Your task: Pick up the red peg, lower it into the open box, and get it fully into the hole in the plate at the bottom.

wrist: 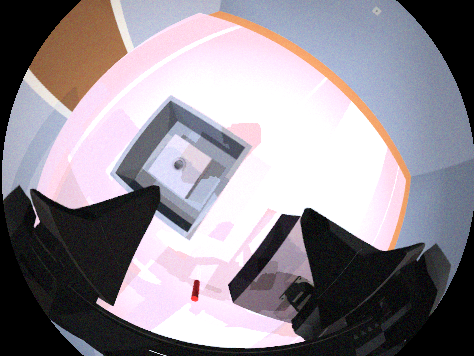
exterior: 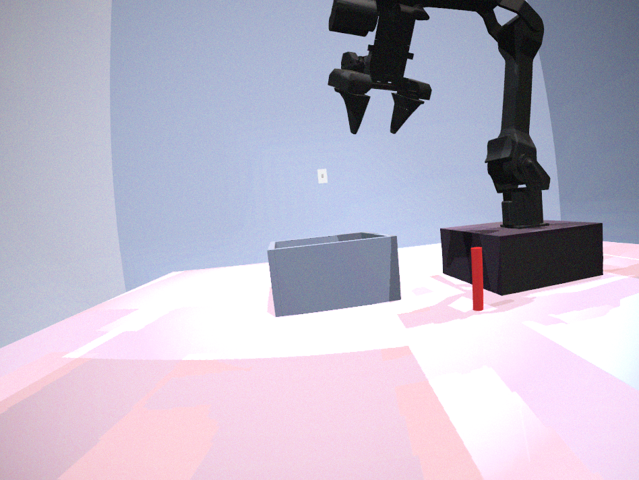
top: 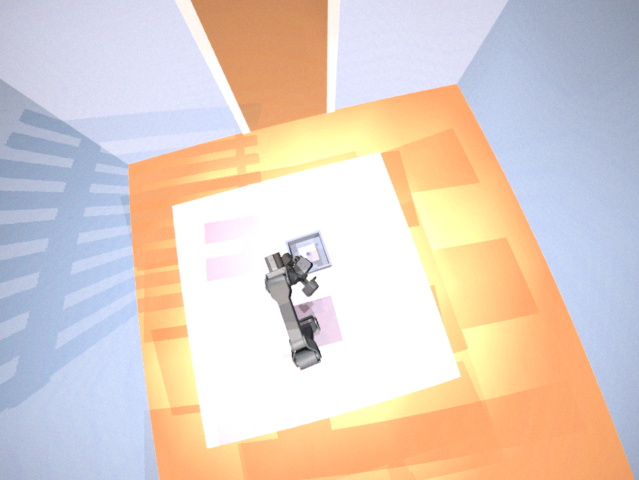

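Tool (top: 313, 271) (exterior: 373, 133) (wrist: 232, 199): spread wide, nothing between its fingers, raised above the worktop (top: 371, 330) (exterior: 320, 336) (wrist: 300, 165)
Red peg (exterior: 477, 278) (wrist: 195, 291): upright on the worktop, outside the gray box, near the dark base block (exterior: 553, 261) (wrist: 265, 257)
Gray box (top: 325, 254) (exterior: 336, 276) (wrist: 145, 132): open-topped, holding the plate (top: 315, 249) (wrist: 162, 165)
Plate: its hole (top: 309, 253) (wrist: 179, 163) unfilled

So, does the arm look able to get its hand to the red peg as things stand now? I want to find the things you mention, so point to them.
Probably yes. The hand (top: 313, 270) (exterior: 373, 133) (wrist: 232, 199) is open and high above the table, and the red peg (exterior: 477, 278) (wrist: 195, 290) stands upright outside the box (exterior: 336, 276) (wrist: 131, 135), with nothing seen between.
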Tool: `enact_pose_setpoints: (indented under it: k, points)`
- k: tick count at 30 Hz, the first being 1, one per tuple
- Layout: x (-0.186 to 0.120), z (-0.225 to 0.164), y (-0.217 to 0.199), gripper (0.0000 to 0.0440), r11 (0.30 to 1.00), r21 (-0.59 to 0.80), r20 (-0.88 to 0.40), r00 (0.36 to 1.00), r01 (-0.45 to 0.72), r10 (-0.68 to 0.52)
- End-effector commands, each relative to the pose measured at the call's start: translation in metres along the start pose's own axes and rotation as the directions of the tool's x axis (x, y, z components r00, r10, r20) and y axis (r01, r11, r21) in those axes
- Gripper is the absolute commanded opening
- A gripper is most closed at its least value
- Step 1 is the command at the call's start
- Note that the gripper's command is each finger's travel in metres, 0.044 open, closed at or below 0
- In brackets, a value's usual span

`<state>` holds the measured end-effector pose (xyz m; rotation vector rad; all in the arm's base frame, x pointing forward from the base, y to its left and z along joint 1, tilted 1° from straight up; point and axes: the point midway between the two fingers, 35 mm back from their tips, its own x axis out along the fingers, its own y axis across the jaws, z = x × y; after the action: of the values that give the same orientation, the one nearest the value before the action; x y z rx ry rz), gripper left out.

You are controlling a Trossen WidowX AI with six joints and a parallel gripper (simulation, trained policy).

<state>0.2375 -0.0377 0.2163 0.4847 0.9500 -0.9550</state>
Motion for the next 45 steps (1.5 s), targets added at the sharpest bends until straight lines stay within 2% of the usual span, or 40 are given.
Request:
enact_pose_setpoints:
  k: [1, 12, 24, 33, 45]
  points:
    - [0.004, -0.034, 0.006, 0.0440, 0.996, -0.085, -0.089, 0.996, 0.018, -0.026]
    - [0.006, -0.122, 0.013, 0.0440, 0.962, -0.268, -0.275, 0.952, 0.057, -0.133]
    - [0.022, -0.194, 0.012, 0.0440, 0.920, -0.381, -0.347, 0.908, 0.091, -0.234]
    - [0.047, -0.229, 0.020, 0.0440, 0.910, -0.409, -0.361, 0.905, 0.063, -0.224]
    - [0.093, -0.265, 0.034, 0.0440, 0.920, -0.392, -0.382, 0.912, -0.015, -0.148]
